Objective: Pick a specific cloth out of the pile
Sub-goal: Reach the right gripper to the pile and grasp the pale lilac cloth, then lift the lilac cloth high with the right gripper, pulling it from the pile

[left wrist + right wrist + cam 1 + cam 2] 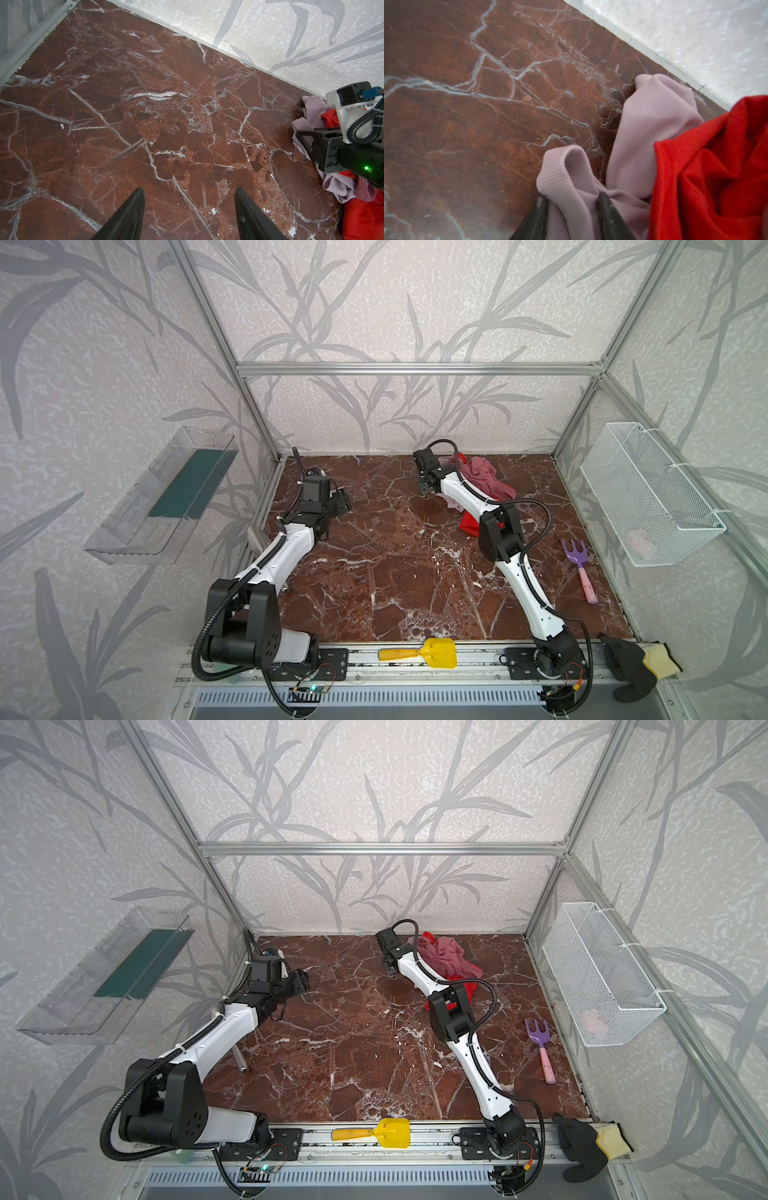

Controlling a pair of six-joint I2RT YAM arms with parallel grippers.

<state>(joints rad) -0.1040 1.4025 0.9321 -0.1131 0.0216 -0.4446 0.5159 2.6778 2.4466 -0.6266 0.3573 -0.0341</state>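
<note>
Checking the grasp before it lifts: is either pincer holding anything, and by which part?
The right pincer is still closing around a bunched fold along the cloth's edge and does not grip it yet; the left pincer is open and holds nothing.

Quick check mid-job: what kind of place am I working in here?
Likely a robot test cell, not a home: bare aluminium frame, leaf-print wallpaper panels, red marble-look tabletop.
</note>
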